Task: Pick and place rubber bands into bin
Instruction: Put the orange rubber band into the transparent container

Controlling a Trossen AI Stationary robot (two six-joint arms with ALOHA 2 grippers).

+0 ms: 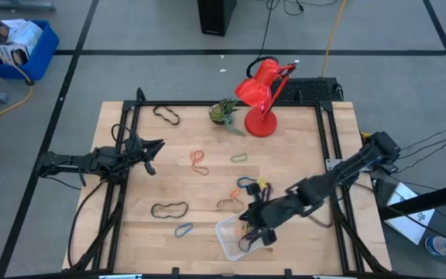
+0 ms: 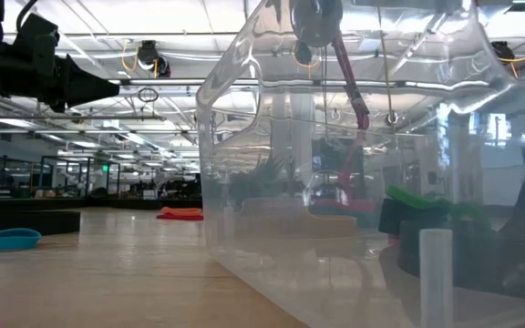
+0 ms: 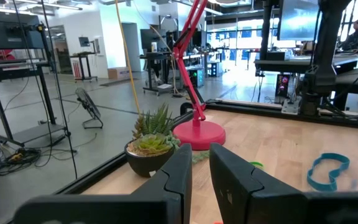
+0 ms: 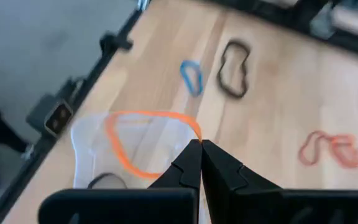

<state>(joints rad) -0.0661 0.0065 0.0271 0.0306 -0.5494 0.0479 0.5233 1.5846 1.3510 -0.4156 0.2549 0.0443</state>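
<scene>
The right gripper (image 4: 200, 144), pinched shut on 1 orange rubber band (image 4: 124, 144), hangs over the clear bin (image 1: 231, 236) at the table's near edge; the loop swings out sideways well above it. The left gripper (image 1: 152, 155), jaws narrow and holding nothing, waits by the left edge.

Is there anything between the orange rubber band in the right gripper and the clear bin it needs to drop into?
Nothing visible. The right gripper is shut on the orange rubber band, which hangs directly over the open clear bin. A dark band lies inside, not blocking.
</scene>
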